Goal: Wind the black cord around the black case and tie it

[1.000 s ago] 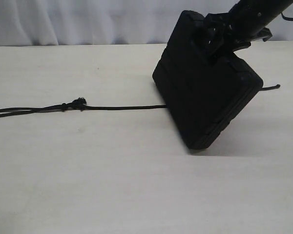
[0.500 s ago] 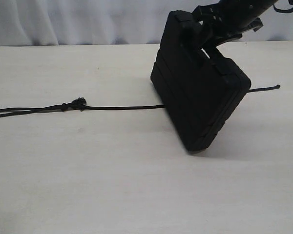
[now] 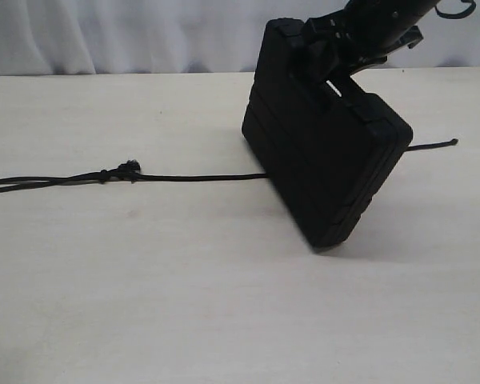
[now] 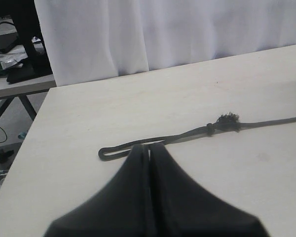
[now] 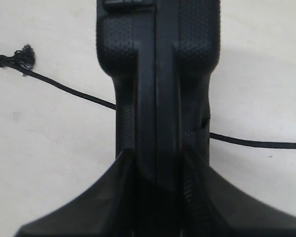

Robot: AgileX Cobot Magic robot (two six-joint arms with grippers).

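The black case (image 3: 324, 160) stands tilted on one lower corner on the pale table (image 3: 184, 296). My right gripper (image 3: 328, 60) is shut on its upper edge; in the right wrist view its fingers (image 5: 123, 168) hold the case's handle. The black cord (image 3: 200, 177) lies flat on the table, runs behind the case's base and comes out at the right (image 3: 436, 145). A frayed knot (image 3: 128, 169) sits left of the case. My left gripper (image 4: 149, 147) is shut on nothing, well above the table.
A white curtain (image 3: 104, 36) hangs behind the table's far edge. In the left wrist view the table's side edge (image 4: 27, 143) drops off toward another table with clutter (image 4: 10, 69).
The right gripper has moved up and to the left, tipping the case more upright and shifting it slightly left. The cord has stayed in place.
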